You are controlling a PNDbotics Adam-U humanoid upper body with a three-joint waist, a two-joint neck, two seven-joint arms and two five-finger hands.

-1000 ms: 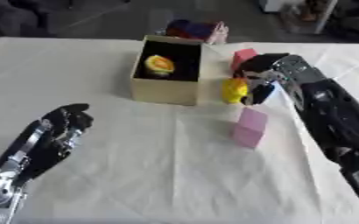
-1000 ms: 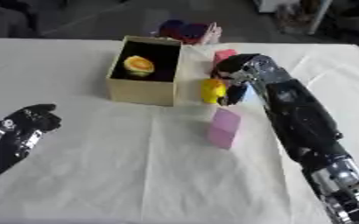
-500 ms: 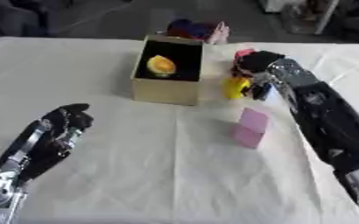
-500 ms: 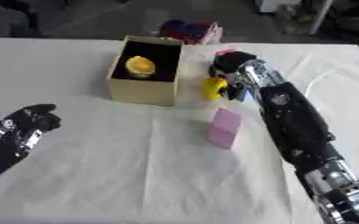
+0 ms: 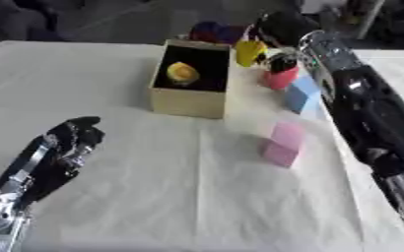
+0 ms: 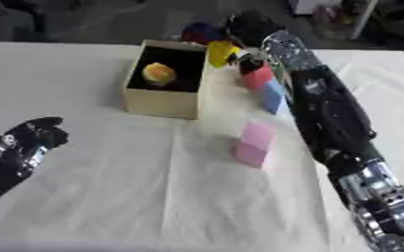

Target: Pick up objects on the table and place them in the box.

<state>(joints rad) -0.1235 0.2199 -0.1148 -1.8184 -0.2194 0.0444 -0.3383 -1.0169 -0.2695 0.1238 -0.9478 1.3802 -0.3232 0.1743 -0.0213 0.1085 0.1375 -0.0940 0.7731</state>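
Our left hand [image 5: 63, 147] hovers idle over the lower left of the table [image 5: 180, 197], fingers spread open and holding nothing, far from everything we are working with.

Up and to the right of it stands the box [image 5: 188, 98], open-topped, with a yellow-orange piece [image 5: 182, 73] already lying inside.

Our right hand [image 5: 279, 29] is raised just past the box's far right corner, fingers clamped on the yellow object [image 5: 250, 52], which hangs beside the rim, not yet over the opening. Just below that hand sit a red block [image 5: 280, 78] and a blue block [image 5: 302, 93], touching or nearly so; nearer to us, beside the forearm, lies a pink block [image 5: 283, 144]. Behind the hand, some dark blue and purple things [image 5: 212, 30] are too blurred to name.

We judge the main risk to be a release too early: the yellow object is beside the wall, so it could strike the rim and drop outside. The forearm passes close over the red and blue blocks and could nudge them as it swings toward the box.

Half a second ago the yellow object sat low by the box's near right corner with our hand on it; now it is lifted and carried toward the far corner. The left hand has not moved.
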